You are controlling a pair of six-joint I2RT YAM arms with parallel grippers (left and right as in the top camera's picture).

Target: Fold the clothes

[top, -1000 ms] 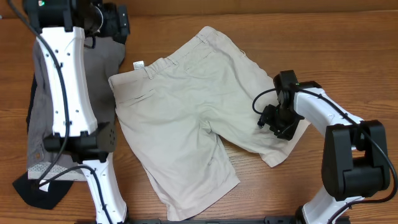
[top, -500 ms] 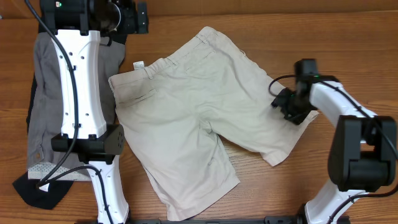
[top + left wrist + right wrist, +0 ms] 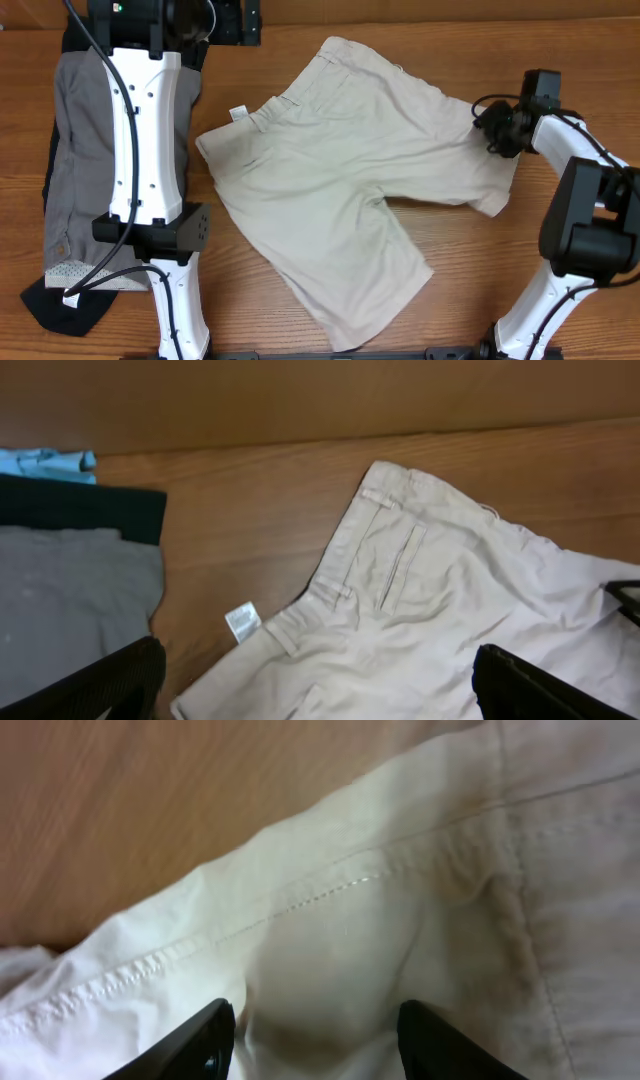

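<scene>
The khaki shorts [image 3: 330,190] lie spread at the middle of the counter [image 3: 440,50], with the waistband toward 11 o'clock, one leg toward 5 o'clock and the other toward 3 o'clock. The right end effector [image 3: 497,130] presses, part open, on that 3 o'clock leg near its stitched hem, and cloth bunches between its fingers [image 3: 185,1045]. The left end effector [image 3: 320,685] hangs wide and empty above the waistband at 11 o'clock. Grey shorts [image 3: 75,150] sit at 9 o'clock, a black garment [image 3: 60,305] at 7 o'clock, and a light-blue garment [image 3: 45,460] shows in the left wrist view.

The fingers only press on the cloth, so a hard pull could slip it free. Nothing pins the waistband, so the whole garment may slide or wrinkle at the crotch, leaving a crooked fold.
</scene>
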